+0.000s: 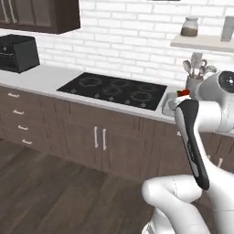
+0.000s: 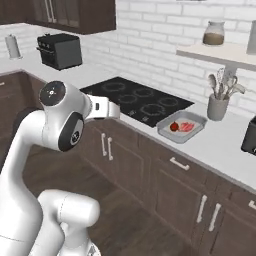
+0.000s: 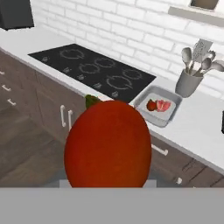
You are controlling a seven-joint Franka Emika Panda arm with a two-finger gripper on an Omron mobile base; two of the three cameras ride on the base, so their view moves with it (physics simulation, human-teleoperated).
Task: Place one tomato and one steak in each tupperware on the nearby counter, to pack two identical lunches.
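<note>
A large red tomato (image 3: 108, 146) with a green stem fills the near part of the hand view, held up in the air right in front of the camera, and it hides my fingertips. My gripper (image 2: 113, 109) hangs out in front of the cabinets near the cooktop's front edge, shut on that tomato. One grey tupperware (image 2: 194, 131) lies on the pale counter (image 2: 225, 150) to the right of the cooktop. It holds a small tomato (image 2: 173, 127) and a pink steak (image 2: 187, 127). The same tupperware (image 3: 168, 117) lies ahead and to the right of the held tomato. A second tupperware is out of view.
A black cooktop (image 2: 137, 100) is set into the counter. A grey utensil holder (image 2: 217, 106) stands behind the tupperware and a dark toaster (image 2: 249, 135) to its right. A black oven-like appliance (image 2: 60, 50) sits far left. A wall shelf (image 2: 220, 52) carries a jar.
</note>
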